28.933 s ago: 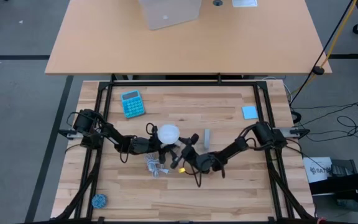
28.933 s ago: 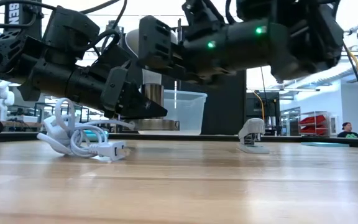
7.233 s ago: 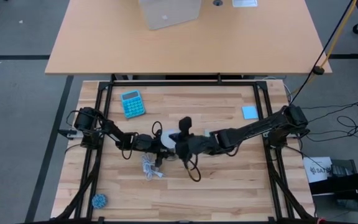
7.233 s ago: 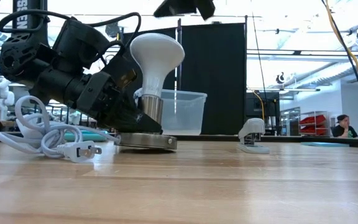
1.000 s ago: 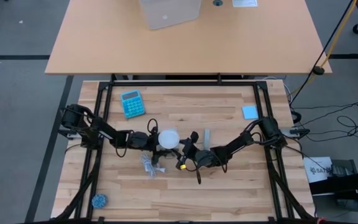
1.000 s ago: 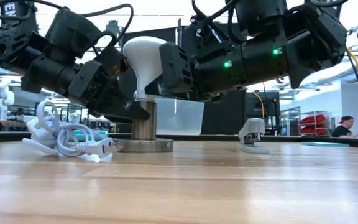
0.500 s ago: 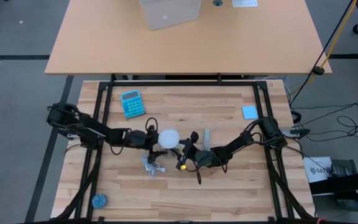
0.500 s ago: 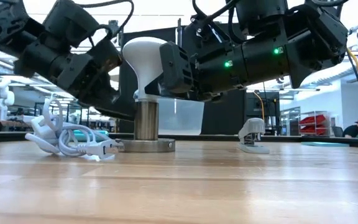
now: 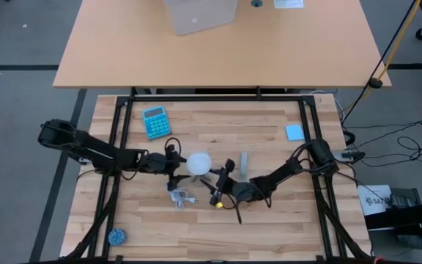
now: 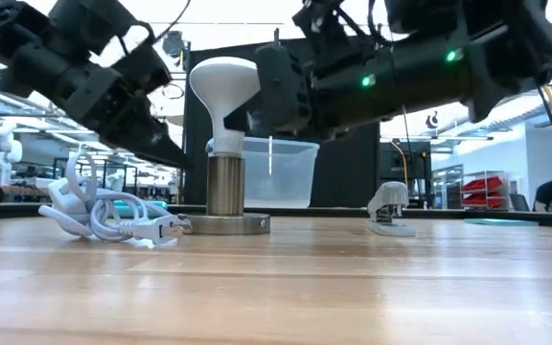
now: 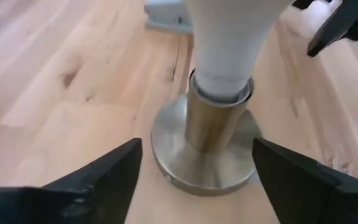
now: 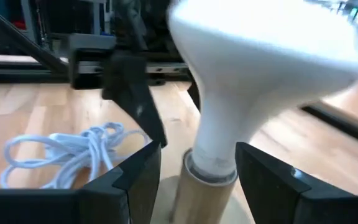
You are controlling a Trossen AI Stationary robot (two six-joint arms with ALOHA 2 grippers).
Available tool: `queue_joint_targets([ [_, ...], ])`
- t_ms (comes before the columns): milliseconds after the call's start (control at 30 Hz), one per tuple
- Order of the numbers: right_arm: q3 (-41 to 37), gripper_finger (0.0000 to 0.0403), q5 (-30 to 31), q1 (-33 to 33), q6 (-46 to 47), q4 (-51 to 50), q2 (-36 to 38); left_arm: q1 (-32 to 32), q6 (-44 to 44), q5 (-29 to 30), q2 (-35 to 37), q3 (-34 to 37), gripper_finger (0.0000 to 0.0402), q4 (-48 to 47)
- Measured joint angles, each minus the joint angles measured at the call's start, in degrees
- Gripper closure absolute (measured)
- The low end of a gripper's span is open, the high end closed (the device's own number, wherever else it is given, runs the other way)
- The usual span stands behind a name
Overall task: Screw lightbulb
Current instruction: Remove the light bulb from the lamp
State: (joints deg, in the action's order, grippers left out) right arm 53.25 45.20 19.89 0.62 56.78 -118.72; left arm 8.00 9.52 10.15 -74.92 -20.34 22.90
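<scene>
The white lightbulb [image 10: 223, 91] stands upright, dome up, with its narrow lower end in the metal socket [image 10: 224, 187]. The socket rises from a round disc [image 11: 179, 171] lying flat on the table. My left gripper [image 9: 172, 164] is open on the bulb's left side, above the table and back from the socket, which shows ahead between its fingers [image 11: 104, 177]. My right gripper [image 9: 218, 176] is open on the bulb's right side. Its fingers [image 12: 135, 177] stand on either side of the bulb's neck [image 12: 219, 134] with gaps showing.
A coiled white cord with a plug [image 9: 179, 196] lies just in front of the socket. A blue calculator [image 9: 156, 122] lies far left, a grey bar [image 9: 245, 164] right of the bulb, a blue pad [image 9: 294, 132] far right, and a blue ball [image 9: 116, 236] near left.
My left gripper has risen and drawn back from the socket's disc toward the table's left edge, staying open. The bulb and socket have kept still.
</scene>
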Motion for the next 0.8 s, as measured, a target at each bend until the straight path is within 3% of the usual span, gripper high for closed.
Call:
queue_joint_targets([
  [167, 0.0, 0.0204, 5.8, 2.2, -5.0, 0.0, 1.6, 2.0, -0.6, 5.3, 5.8, 2.2, 0.0178, 0.1],
  [433, 0.0, 0.0218, 9.2, 3.5, -7.1, 0.1, 3.2, 4.8, -5.5, 7.4, 11.8, 2.5, 0.0384, 1.8],
  [567, 0.0, 0.0275, 9.3, 3.5, -6.0, 0.1, 3.2, 5.0, -5.6, 8.7, 12.1, 2.5, 0.0398, 1.9],
  [733, 0.0, 0.0382, 11.2, 4.0, -6.9, 0.8, 3.2, 5.2, -5.6, 10.5, 12.1, 2.5, 0.04, 3.3],
  [800, 0.0, 0.0394, 12.0, 4.2, -7.5, 0.8, 3.2, 5.2, -5.6, 10.5, 12.1, 2.5, 0.04, 4.4],
])
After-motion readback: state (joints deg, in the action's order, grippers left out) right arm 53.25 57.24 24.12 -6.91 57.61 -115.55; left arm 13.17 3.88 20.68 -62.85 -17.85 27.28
